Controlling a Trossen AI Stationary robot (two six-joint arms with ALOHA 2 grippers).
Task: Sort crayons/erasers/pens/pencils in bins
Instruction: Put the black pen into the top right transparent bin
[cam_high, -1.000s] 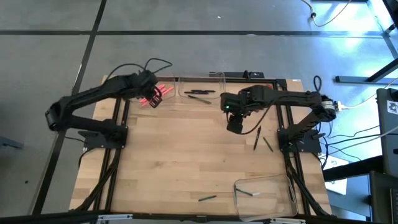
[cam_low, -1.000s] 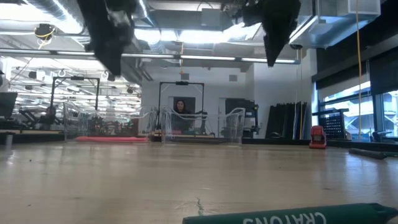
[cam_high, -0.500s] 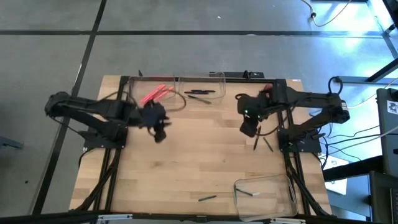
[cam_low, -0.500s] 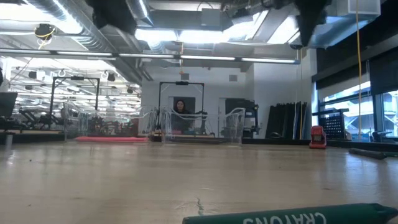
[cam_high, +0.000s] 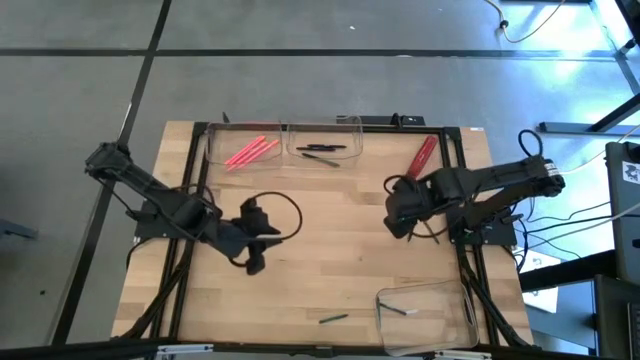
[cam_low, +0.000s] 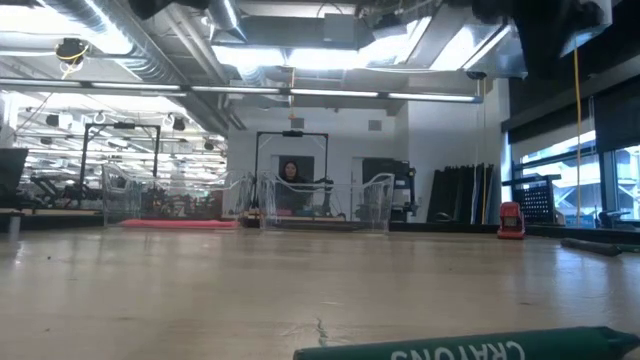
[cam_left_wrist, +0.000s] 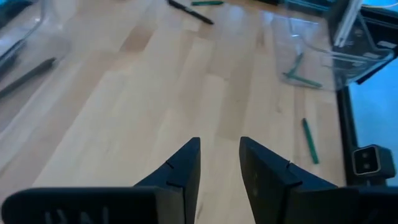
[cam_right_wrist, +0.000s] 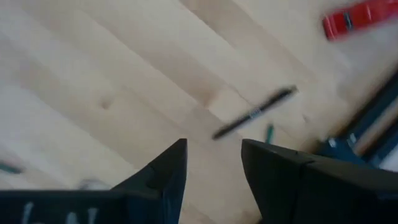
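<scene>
**Both grippers empty over the table, sticks partly sorted**

The left gripper (cam_high: 252, 262) hangs over the left half of the table (cam_high: 320, 270), nearer to the middle than to the left edge. In the left wrist view its fingers (cam_left_wrist: 184, 171) stand a little apart, and nothing is between them. The right gripper (cam_high: 397, 222) is over the right half, close to the right edge. Its fingers (cam_right_wrist: 168, 168) are also apart and hold nothing.

Two clear bins stand side by side along the far edge. The left bin (cam_high: 215, 150) holds pink sticks (cam_high: 250, 152). The middle bin (cam_high: 352, 125) holds black sticks (cam_high: 320, 153). The third bin (cam_high: 440, 295) stands at the near right corner and has one green stick (cam_high: 400, 311) inside it.

Some things lie loose on the table. A red stick (cam_high: 421, 154) lies near the far right corner. One green stick (cam_high: 333, 319) lies near the near edge, just left of the third bin. In the right wrist view a black pen (cam_right_wrist: 255, 112) lies on the wood in front of the right gripper, apart from its fingers. In the low view a green crayon (cam_low: 460, 347) lies very near the camera, with its label readable. I cannot tell whether it is the same stick as the one near the near edge.
</scene>
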